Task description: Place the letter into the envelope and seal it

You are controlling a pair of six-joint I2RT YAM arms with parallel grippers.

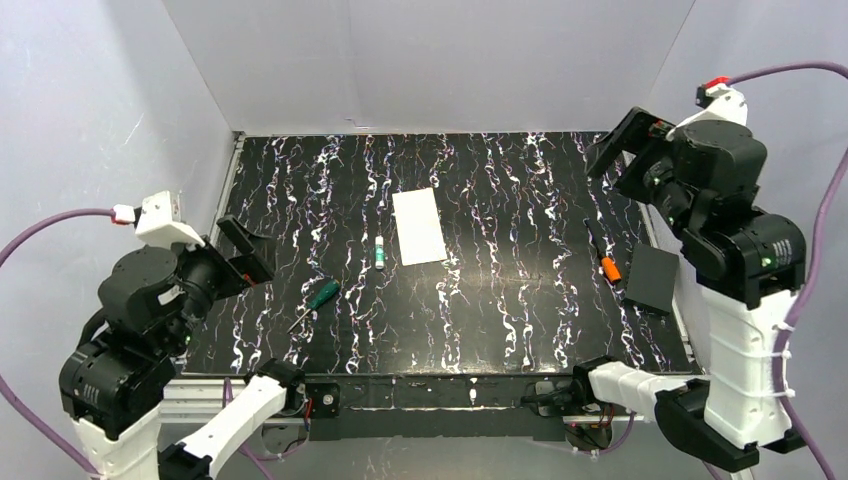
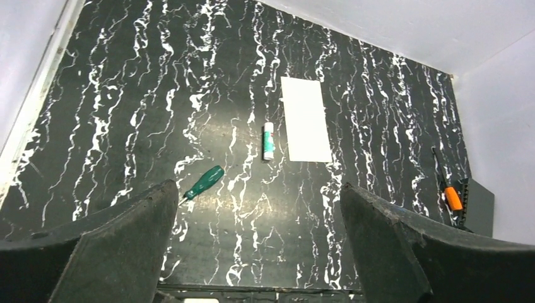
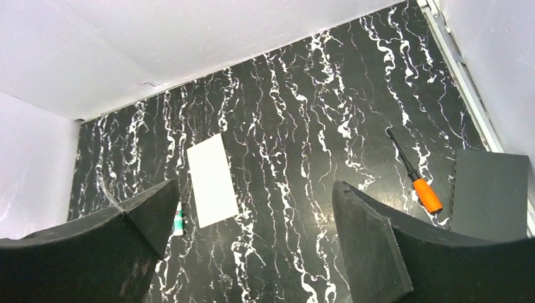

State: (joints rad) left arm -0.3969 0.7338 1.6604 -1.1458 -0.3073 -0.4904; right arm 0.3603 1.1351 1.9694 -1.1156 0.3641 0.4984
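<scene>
1. Two pincers stood clear of the work: the left pincer [image 1: 247, 254] hung over the near-left part of the desk [image 1: 500, 300], its jaws spread wide with nothing between them.
2. The right pincer [image 1: 628, 152] was raised at the far-right edge, its jaws likewise spread and empty.
3. The envelope [image 1: 418, 227] lay flat near the middle of the desk, slightly toward the far side, well apart from both pincers. It showed as a plain white rectangle, with no pointed flap sticking out.
4. The tan letter appeared in no view, neither on the desk nor in a pincer. Judging from that, it was probably already inside the envelope.
5. A glue stick [image 1: 380, 252] lay just left of the envelope, close beside it but apart.
6. A green-handled screwdriver [image 1: 318, 298] rested nearer and further left. An orange-handled screwdriver [image 1: 605, 260] and a dark flat block [image 1: 652, 277] sat at the right edge.
7. By these signs the task looked finished or very nearly so: letter inserted, flap folded down.
8. Whether the flap was truly stuck could not be told from these views. At most a press along the closed edge might remain.
</scene>
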